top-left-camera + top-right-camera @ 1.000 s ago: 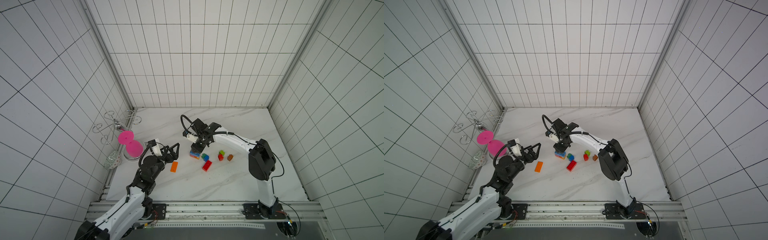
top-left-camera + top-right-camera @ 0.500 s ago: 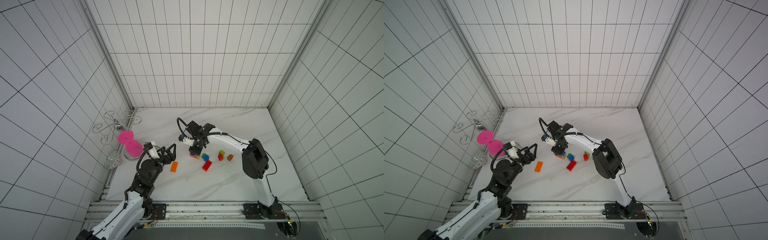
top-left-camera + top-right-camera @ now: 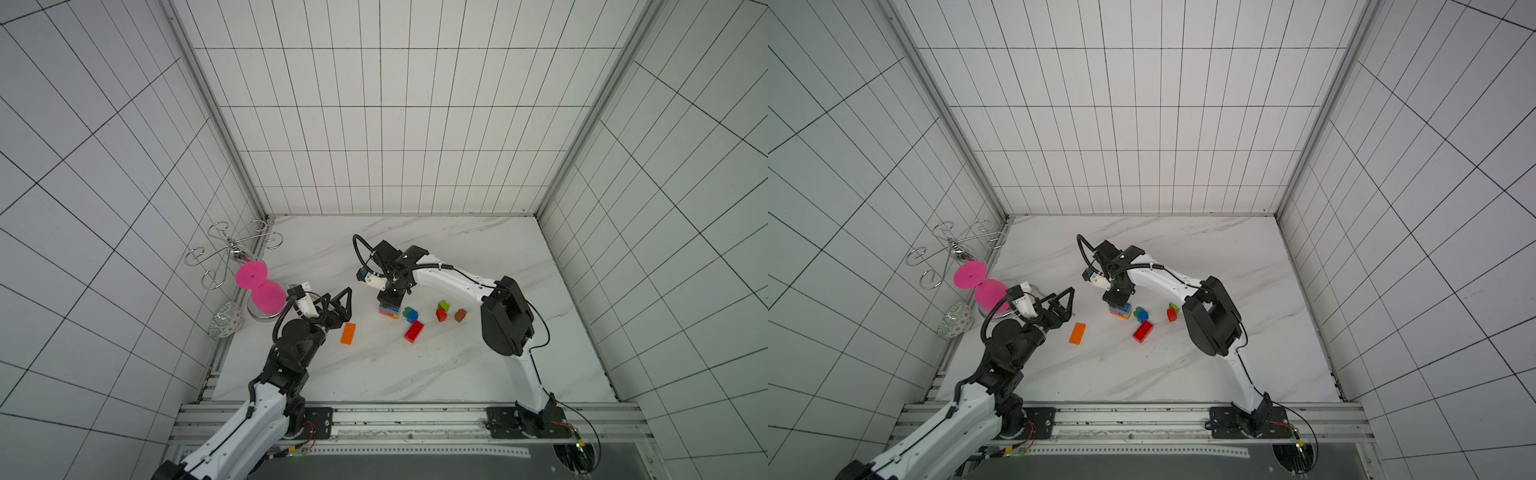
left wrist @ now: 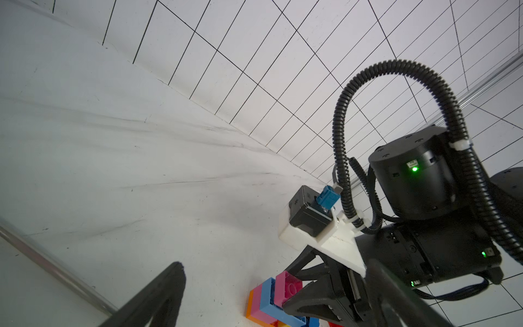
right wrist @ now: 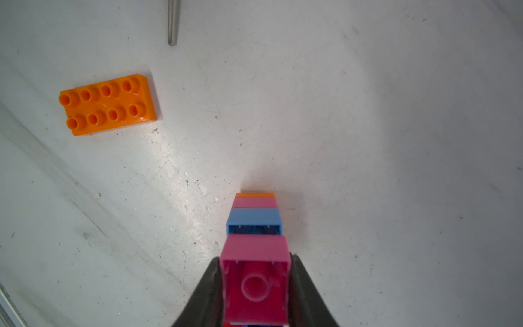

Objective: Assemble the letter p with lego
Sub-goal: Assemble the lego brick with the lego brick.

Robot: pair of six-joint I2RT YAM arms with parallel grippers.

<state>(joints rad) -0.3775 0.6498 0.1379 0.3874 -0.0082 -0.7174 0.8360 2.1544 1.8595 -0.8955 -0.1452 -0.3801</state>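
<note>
Movement over the last second was small and mostly in the right arm: its elbow had crept toward the left arm's side, while the right gripper stayed planted over the same patch of table. The lego stack had not travelled, and the orange plate lay where it had been. I read that as re-angling or pressing the partly built letter rather than carrying it anywhere. The p looked no further along to me: only a short column of orange, pink, blue and pink layers existed.

In the right wrist view the jaws were partly closed on the pink brick at the near end of that column. One finger lay flat on each side wall, and the brick's hollow underside faced the camera. Whether the orange end touched the table I could not tell. That arm reached far forward, forearm stretched out low and wrist bent steeply down onto the stack.

The left gripper stood spread wide and empty, hovering just beside the orange plate, its arm folded close to its base. Loose pieces, among them the red brick, waited near the stack on the right arm's side.
</note>
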